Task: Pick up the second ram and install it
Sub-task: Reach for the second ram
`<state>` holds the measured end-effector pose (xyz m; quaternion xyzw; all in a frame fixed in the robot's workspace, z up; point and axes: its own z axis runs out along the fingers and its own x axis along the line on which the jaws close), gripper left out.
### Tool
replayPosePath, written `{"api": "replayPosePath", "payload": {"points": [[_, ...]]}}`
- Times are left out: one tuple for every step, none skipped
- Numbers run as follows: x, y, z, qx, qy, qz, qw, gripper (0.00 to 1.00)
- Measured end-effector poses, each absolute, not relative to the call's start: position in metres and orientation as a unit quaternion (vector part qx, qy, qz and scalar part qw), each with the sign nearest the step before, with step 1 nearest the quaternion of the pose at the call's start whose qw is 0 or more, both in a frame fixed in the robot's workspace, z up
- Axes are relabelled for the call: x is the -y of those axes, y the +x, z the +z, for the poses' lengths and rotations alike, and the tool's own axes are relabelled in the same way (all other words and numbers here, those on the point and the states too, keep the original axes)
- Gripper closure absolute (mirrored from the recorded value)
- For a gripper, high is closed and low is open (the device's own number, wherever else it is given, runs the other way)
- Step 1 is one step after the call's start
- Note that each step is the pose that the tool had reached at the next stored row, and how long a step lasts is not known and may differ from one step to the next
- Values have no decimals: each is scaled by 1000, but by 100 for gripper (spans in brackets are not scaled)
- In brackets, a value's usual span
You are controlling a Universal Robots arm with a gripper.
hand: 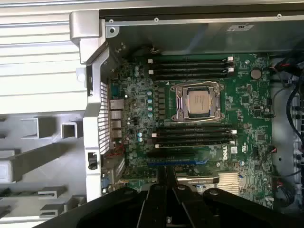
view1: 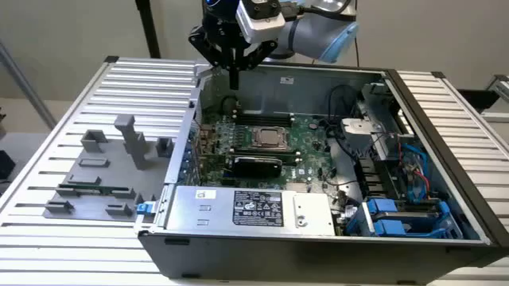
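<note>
The second ram point(view1: 94, 189), a slim green stick, lies flat in a holder on the grey fixture plate point(view1: 75, 205) to the exterior view's left of the computer case. High over the case's back left corner hangs my gripper point(view1: 233, 82), far from the stick, its dark fingers pressed together with nothing between them. In the wrist view the gripper point(hand: 166, 175) points down at the green motherboard point(hand: 247, 109). Black memory slots point(hand: 190, 66) run along one side of the processor socket point(hand: 198, 100), and more slots point(hand: 194, 135) along the other.
Grey fixture blocks point(view1: 131, 140) stand upright on the plate. The open case point(view1: 413, 101) has metal walls all round. A silver power supply point(view1: 247, 208) fills its front, with blue drive cages point(view1: 397, 217) and cable bundles point(view1: 374, 149) at the exterior view's right.
</note>
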<state>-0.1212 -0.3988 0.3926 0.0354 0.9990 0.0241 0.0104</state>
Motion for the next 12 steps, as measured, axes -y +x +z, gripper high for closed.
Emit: {"api": "replayPosePath", "payload": {"points": [[399, -121, 393, -999, 35, 24, 10, 100], [399, -121, 393, -999, 35, 24, 10, 100], [399, -121, 393, -999, 35, 24, 10, 100], [399, -121, 393, -999, 35, 24, 10, 100], [399, -121, 393, -999, 35, 24, 10, 100], [399, -121, 393, -999, 35, 24, 10, 100], [399, -121, 393, -999, 35, 24, 10, 100], [399, -121, 393, -999, 35, 24, 10, 100], [399, -121, 393, -999, 35, 24, 10, 100], [399, -121, 393, -999, 35, 24, 10, 100], [399, -121, 393, -999, 35, 24, 10, 100], [399, -122, 393, -999, 35, 24, 10, 100]]}}
